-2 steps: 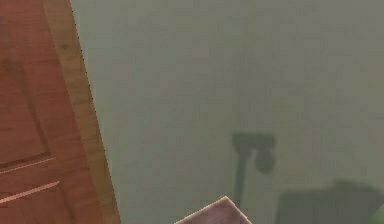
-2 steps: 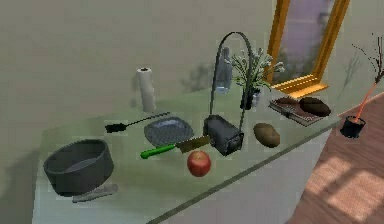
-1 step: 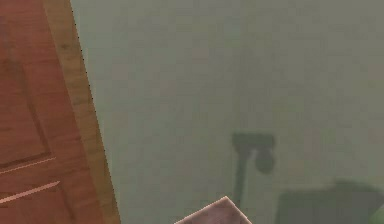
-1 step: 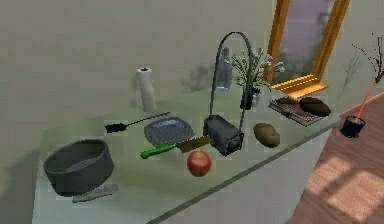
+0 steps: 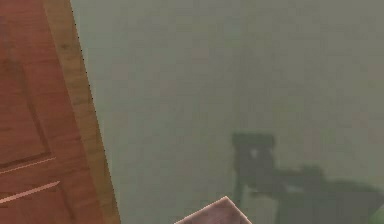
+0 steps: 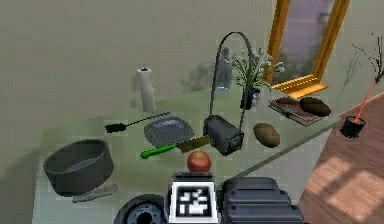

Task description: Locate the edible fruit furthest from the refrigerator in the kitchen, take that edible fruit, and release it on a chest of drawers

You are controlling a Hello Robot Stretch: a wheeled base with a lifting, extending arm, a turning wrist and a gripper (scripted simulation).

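Tool (image 6: 148, 210) cut off at bottom edge; cannot tell whether grasping anything. Red apple (image 6: 198, 161) on counter (image 6: 130, 176) just beyond.

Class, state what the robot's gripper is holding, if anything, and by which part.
It cannot be told: the gripper's far end is unclear, and a red apple rests on the countertop by it.

Round red apple (image 6: 198, 160) on pale countertop (image 6: 100, 105).

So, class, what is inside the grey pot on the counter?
The pot shows a dark inner wall and a bare stretch of bottom, with nothing lying in it. Its near wall covers the closest part of the bottom, so something small there would be hidden.
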